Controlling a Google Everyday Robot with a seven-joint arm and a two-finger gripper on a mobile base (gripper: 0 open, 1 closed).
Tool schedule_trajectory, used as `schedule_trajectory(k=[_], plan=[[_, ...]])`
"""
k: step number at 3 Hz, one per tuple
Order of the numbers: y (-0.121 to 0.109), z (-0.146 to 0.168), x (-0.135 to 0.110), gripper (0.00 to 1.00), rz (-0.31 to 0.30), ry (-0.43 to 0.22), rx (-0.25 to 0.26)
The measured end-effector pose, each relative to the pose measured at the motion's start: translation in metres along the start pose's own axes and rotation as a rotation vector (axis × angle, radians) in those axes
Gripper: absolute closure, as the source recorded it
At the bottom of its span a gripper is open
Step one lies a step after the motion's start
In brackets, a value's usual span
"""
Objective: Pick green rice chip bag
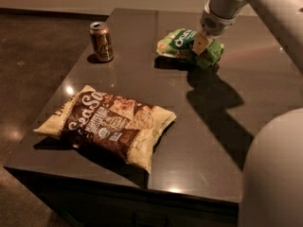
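The green rice chip bag [182, 42] is a small crinkly light-green bag with a dark-green label and white letters, at the far right of the dark table [142, 74]. It is crumpled and its left end stands a little off the table, with a shadow beneath. My gripper [202, 45] comes down from the upper right on the pale arm and is shut on the bag's right half. One pale finger [200, 43] shows across the front of the bag; the other is hidden behind it.
A large brown-and-cream chip bag [108, 123] lies flat near the table's front left. A soda can [102, 41] stands upright at the far left. The robot's pale body [274, 174] fills the lower right corner. The table's front edge [118, 181] is close.
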State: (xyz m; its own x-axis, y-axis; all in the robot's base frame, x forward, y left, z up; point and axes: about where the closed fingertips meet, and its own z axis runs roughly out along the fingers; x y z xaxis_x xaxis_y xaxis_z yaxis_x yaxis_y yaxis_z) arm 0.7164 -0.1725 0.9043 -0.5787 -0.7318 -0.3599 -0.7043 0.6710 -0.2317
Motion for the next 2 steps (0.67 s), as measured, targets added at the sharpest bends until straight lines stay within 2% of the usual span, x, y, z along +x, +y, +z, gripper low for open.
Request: schedule_trajectory(k=[1,2], plan=[[0.018,-0.037,-0.017,1.00,-0.061,-0.082,-0.006],[0.049,-0.086,-0.035,1.00,-0.154,-0.170,-0.009]])
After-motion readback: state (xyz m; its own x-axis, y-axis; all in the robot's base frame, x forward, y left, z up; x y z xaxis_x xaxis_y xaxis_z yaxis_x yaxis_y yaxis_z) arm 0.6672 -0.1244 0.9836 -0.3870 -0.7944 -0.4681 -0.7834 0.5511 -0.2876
